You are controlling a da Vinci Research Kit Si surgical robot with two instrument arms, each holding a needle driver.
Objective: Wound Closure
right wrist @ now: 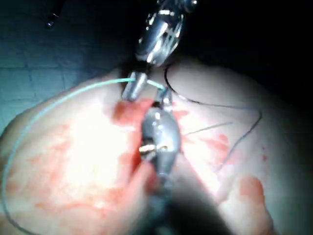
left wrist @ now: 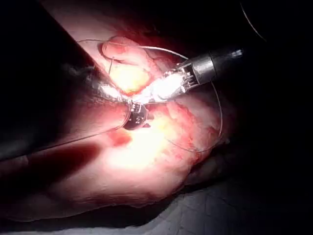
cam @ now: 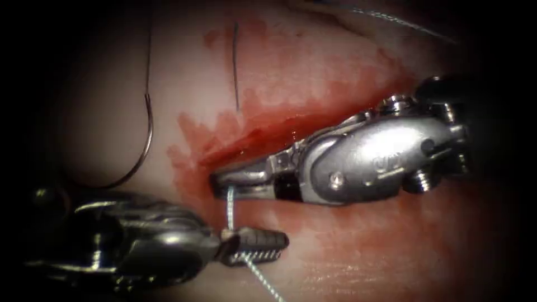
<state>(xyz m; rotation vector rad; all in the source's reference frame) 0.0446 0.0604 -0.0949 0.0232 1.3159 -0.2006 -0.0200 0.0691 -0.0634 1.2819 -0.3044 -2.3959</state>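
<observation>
The cut [cam: 263, 134] runs slantwise across the tissue [cam: 313, 72], wet with red fluid. My right tool [cam: 225, 180] reaches in from the right along the cut, its jaws shut on the pale thread [cam: 230, 208]. That thread drops a short way to my left tool [cam: 262, 246], which comes from the lower left and is shut on it too; the thread then trails off toward the lower right. The curved needle [cam: 150, 131] lies free on the tissue left of the cut, held by neither tool. The right wrist view has the teal thread [right wrist: 73, 93] sweeping away from the left tool's jaws [right wrist: 133, 88].
A dark thread [cam: 149, 50] runs up from the needle's end. Another dark strand [cam: 235, 67] lies on the tissue above the cut. Red fluid stains the tissue around and below the right tool. A thin thread loop [left wrist: 217, 122] circles the tissue's edge.
</observation>
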